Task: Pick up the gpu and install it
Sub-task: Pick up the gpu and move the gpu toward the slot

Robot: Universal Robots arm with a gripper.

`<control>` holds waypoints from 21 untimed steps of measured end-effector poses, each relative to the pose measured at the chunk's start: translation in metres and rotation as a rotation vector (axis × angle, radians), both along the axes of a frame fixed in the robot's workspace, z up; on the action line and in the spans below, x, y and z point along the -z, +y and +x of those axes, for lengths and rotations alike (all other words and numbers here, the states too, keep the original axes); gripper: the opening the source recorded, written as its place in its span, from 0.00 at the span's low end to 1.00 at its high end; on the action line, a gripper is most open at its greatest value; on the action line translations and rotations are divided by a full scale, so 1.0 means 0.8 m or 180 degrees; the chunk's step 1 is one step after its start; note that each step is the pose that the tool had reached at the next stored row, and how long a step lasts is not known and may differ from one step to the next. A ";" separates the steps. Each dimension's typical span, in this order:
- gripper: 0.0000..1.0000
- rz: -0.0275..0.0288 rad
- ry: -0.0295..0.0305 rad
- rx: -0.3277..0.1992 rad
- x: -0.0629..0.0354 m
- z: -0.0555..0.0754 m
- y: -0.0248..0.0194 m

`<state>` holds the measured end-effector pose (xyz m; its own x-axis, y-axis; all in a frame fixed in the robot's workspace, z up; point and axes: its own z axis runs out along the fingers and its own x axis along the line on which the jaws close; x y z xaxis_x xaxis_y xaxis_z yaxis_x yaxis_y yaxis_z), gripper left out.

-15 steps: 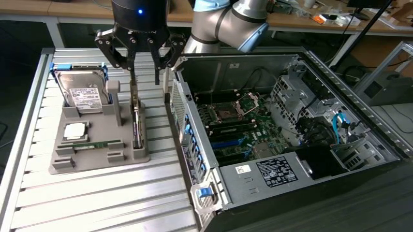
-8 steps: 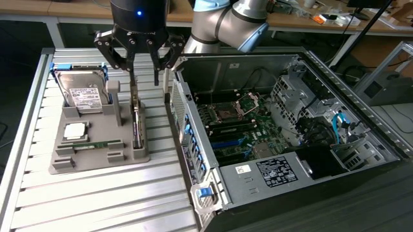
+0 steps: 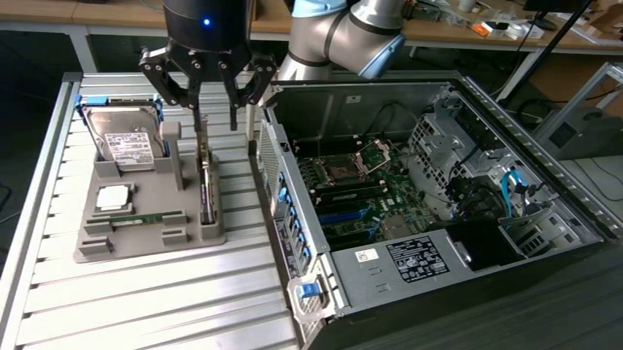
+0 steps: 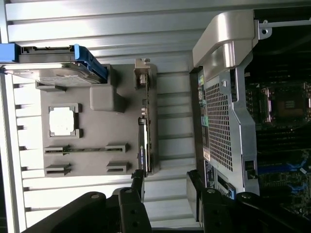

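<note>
Note for you: silver-grey tubular metal robot arm [image 3: 336, 36], rounded joints, pale blue plastic joint caps [image 3: 314, 7]. Wrist housing is a glossy black cylinder [image 3: 206, 33] carrying one small blue indicator light [image 3: 206, 21]. Below it, your black linkage gripper [image 3: 216, 125]: matte jointed bars, round pivot bolts [image 4: 97, 196] at the knuckles.

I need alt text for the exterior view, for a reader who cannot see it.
The arm's black tool hangs open above the thin dark gpu card, which stands on edge in a grey plastic tray beside an open metal computer case.
</note>
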<state>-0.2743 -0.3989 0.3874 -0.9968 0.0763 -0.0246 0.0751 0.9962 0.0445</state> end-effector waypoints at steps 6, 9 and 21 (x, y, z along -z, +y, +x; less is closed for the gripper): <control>0.48 0.0000 0.0000 0.0000 0.001 -0.003 0.0000; 0.48 -0.0001 0.0001 0.0000 0.001 -0.003 0.0000; 0.48 -0.0001 0.0000 0.0000 0.003 -0.006 0.0000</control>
